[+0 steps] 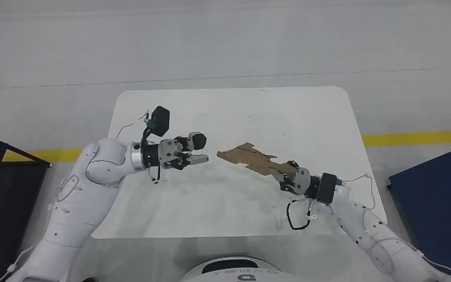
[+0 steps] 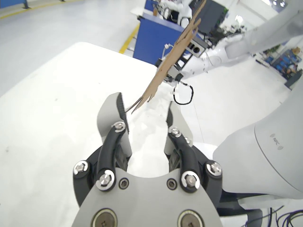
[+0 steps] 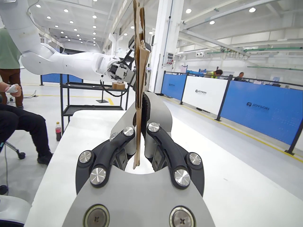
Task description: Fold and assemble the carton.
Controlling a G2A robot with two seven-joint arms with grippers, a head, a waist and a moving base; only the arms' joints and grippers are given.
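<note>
A flat brown carton blank [image 1: 248, 158] hangs above the white table [image 1: 296, 120], near its middle. My right gripper [image 1: 288, 173] is shut on its right end; in the right wrist view the carton [image 3: 139, 72] stands edge-on between the closed fingers [image 3: 151, 109]. My left gripper [image 1: 202, 158] is open a short way to the left of the carton's free end. In the left wrist view that carton [image 2: 175, 50] end sits just beyond my left gripper [image 2: 144, 109], close to one fingertip [image 2: 119, 105]; I cannot tell whether it touches.
A dark blue panel [image 1: 421, 197] stands beside the table's right edge and a black frame [image 1: 17, 190] off its left edge. A person sits to the left of the table in the right wrist view, with a bottle [image 3: 58, 131] on the floor.
</note>
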